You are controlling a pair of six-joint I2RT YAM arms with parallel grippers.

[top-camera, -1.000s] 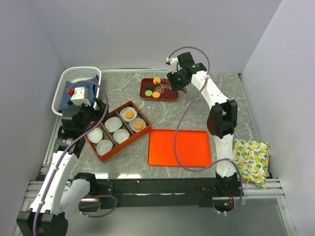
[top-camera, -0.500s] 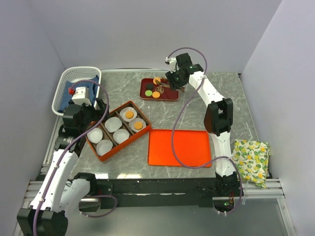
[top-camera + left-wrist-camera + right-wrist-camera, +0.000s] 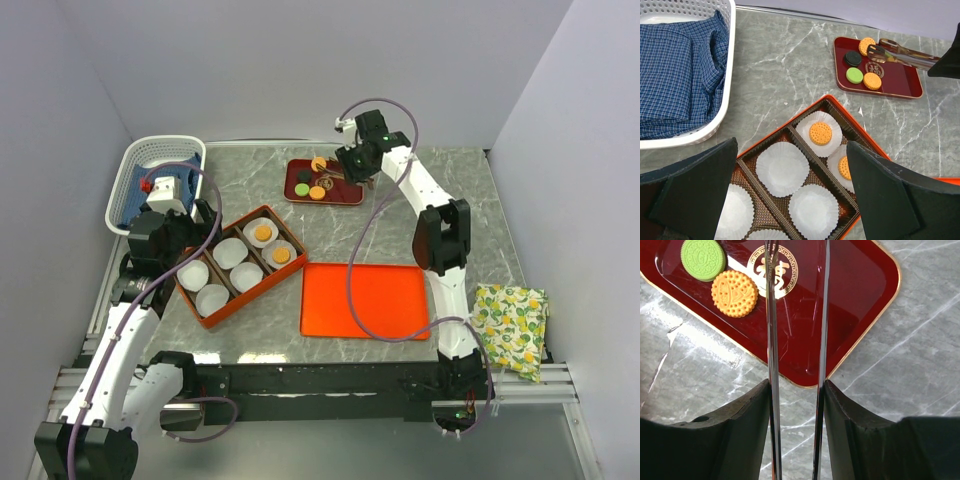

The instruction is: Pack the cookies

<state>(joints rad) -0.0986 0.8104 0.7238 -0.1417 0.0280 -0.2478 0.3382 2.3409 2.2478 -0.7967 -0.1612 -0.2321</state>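
Two orange cookies (image 3: 872, 81), a green one (image 3: 855, 75) and a black one (image 3: 853, 58) lie on a dark red tray (image 3: 345, 192) at the back. My right gripper (image 3: 796, 390) is shut on metal tongs (image 3: 772, 355), whose two arms stand apart over that tray (image 3: 850, 295), to the right of the green cookie (image 3: 703, 259) and an orange one (image 3: 734, 293). Two more orange cookies (image 3: 820, 133) sit in white paper cups in the orange box (image 3: 250, 293). My left gripper (image 3: 791, 145) hangs open above the box (image 3: 802, 106) with nothing in it.
A white basket (image 3: 125, 180) with a folded blue checked cloth (image 3: 675, 75) stands at the back left. A flat orange lid (image 3: 365, 300) lies right of the box. A lemon-print cloth (image 3: 512, 325) lies at the table's right edge.
My right arm has shifted a little to the left with the tongs, over the dark red tray. The left arm has stayed where it was.
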